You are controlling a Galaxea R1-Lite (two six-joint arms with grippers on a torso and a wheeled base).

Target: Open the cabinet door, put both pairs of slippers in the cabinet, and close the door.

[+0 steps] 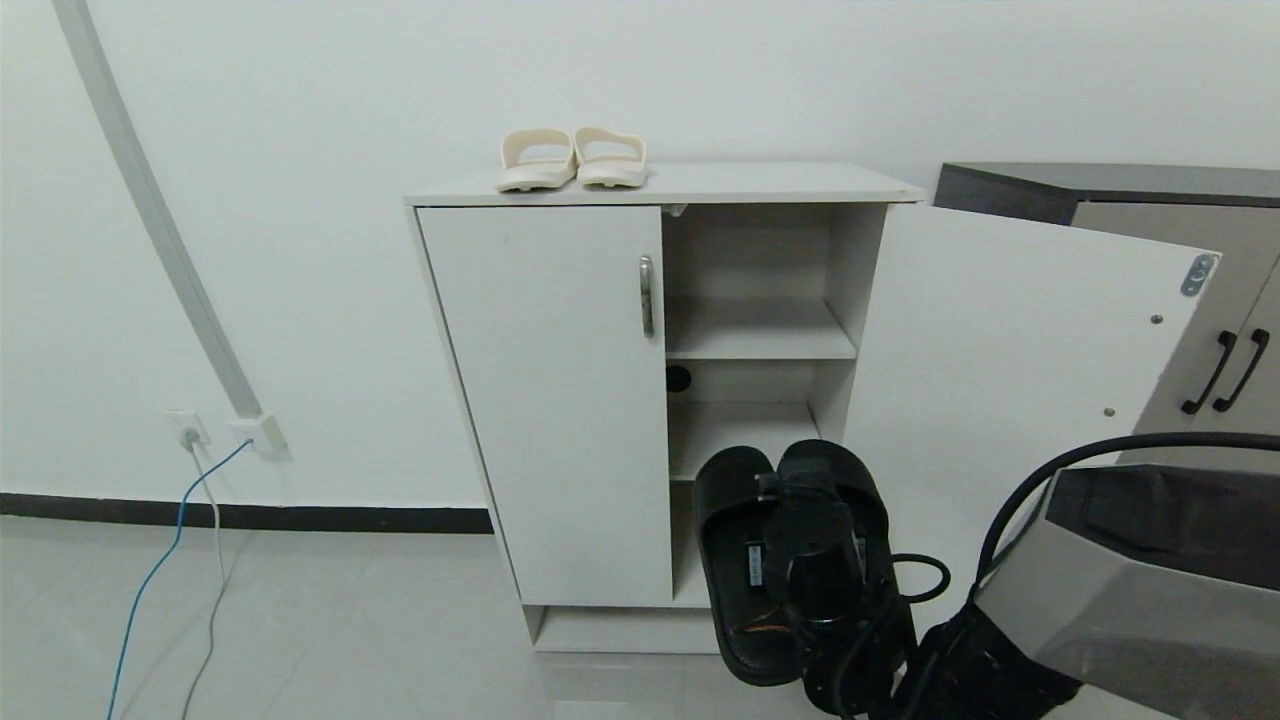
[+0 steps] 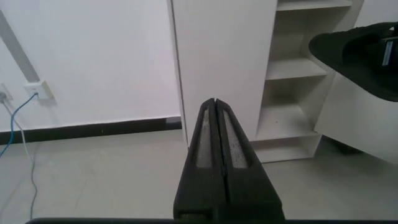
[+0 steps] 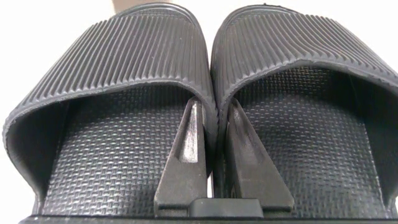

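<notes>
A pair of black slippers (image 1: 760, 560) hangs in front of the cabinet's (image 1: 660, 185) open right half, below the lower shelf level. My right gripper (image 3: 212, 134) is shut on the two inner edges of the black slippers (image 3: 143, 81), pinching them together. The right door (image 1: 1010, 380) stands swung open to the right; the left door (image 1: 555, 400) is closed, with a metal handle (image 1: 646, 296). A pair of cream slippers (image 1: 572, 158) rests on the cabinet top. My left gripper (image 2: 215, 134) is shut and empty, held level in front of the cabinet (image 2: 224, 62), with the black slippers (image 2: 360, 53) off to one side.
Two bare shelves (image 1: 755, 335) show inside the open half. A grey cabinet with black handles (image 1: 1225, 370) stands behind the open door. Wall sockets (image 1: 225, 432) with a blue and a white cable (image 1: 160, 570) sit at the left. Open tiled floor lies left of the cabinet.
</notes>
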